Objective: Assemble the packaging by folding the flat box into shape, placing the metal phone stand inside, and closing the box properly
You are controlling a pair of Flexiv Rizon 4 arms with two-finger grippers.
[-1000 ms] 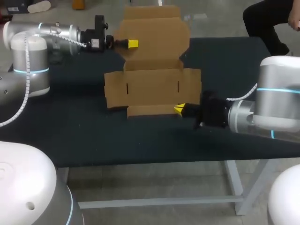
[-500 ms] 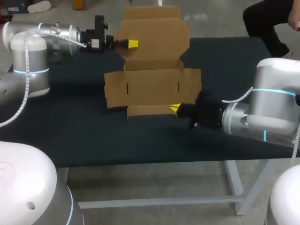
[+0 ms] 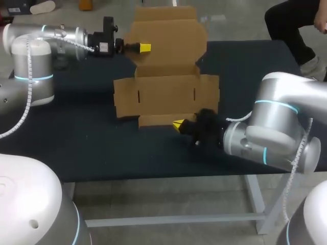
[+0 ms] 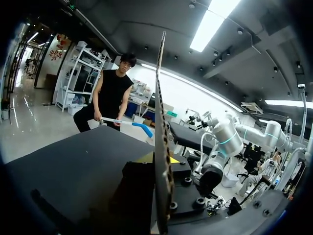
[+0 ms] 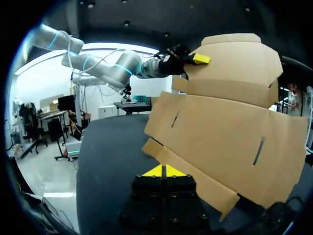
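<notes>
A: Entry: where is the flat box (image 3: 166, 92)?

B: Unfolded on the table (image 3: 92, 143), mid-table. Its lid panel (image 3: 166, 41) is held raised above the table. The narrow front strip (image 3: 158, 120) is nearest the robot.

A: Jaw states?

B: The left gripper (image 3: 144, 47) is clamped on the left edge of the lid panel. Its wrist view shows the cardboard edge-on between the fingers. The right gripper (image 3: 178, 124) is clenched, tips pressed together, holding nothing.

A: Which relation decides the next move?

B: Front strip against the right tips. The strip's long axis runs across the table, side to side, and the right arm points nearly along it. The tips sit at the strip's near edge, toward its right end. The strip itself lies just ahead of them and to their far side. The right arm is much the nearer to it; the left is well apart, at the far end. Judgement: raising that strip falls to the right arm.

A: Counts?

B: One box. Two grippers. Metal phone stand: none visible in any view.
</notes>
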